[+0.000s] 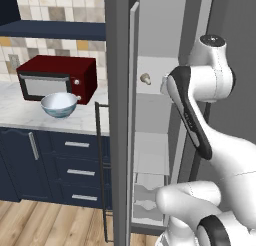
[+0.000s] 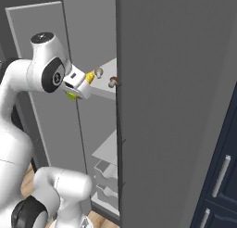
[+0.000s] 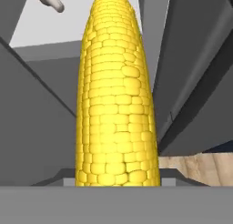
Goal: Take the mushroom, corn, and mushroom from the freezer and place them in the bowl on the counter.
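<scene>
The gripper (image 2: 79, 87) is closed around the corn (image 3: 117, 95), which runs lengthwise between the jaws; its yellow tip and greenish end stick out on either side in the right base view. The hand hovers at the open front of the freezer (image 1: 150, 65), just outside the edge of a pale shelf (image 2: 105, 79). Two mushrooms (image 2: 98, 72) sit on that shelf, close beyond the corn and near the shelf's front edge. The freezer door (image 2: 41, 83) stands open behind the arm, leaving a narrow gap to move in. To the left, well apart, the bowl (image 1: 59, 104) rests on the marbled counter (image 1: 20, 115) in front of a dark red microwave (image 1: 57, 77).
</scene>
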You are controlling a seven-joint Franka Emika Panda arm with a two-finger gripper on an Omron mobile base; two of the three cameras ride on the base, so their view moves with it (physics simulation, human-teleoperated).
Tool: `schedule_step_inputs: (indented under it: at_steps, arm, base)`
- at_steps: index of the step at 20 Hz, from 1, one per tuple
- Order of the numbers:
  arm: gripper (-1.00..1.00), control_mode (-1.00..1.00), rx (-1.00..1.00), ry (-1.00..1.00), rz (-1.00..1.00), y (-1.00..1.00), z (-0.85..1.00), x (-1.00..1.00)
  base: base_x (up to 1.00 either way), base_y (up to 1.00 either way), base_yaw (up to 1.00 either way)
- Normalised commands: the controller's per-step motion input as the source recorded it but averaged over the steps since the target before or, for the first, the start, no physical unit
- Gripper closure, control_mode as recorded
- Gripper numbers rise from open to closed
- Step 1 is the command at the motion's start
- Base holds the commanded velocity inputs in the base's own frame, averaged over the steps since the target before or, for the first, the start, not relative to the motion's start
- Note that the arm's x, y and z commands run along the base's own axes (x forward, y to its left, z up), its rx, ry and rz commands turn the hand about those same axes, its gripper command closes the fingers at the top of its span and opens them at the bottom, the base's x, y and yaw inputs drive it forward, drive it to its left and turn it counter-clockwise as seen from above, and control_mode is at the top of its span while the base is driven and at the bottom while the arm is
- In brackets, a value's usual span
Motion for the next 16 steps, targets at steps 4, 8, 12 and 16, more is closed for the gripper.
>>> schedule_step_inputs:
  at_steps: [4, 8, 12, 16]
  arm:
    - [1.0, -1.0, -0.05, 0.07, 0.22, 0.04, 0.0, -1.0]
    - [1.0, -1.0, -0.03, 0.01, 0.13, 0.0, 0.0, -1.0]
    - [1.0, -1.0, -0.07, 0.02, 0.04, 0.0, 0.0, -0.91]
    - [1.0, -1.0, -0.12, 0.08, 0.0, 0.0, -0.2, -0.22]
  base:
    - [0.0, 0.0, 0.0]
    - [0.0, 0.0, 0.0]
    - [0.0, 0.0, 0.0]
    - [0.0, 0.0, 0.0]
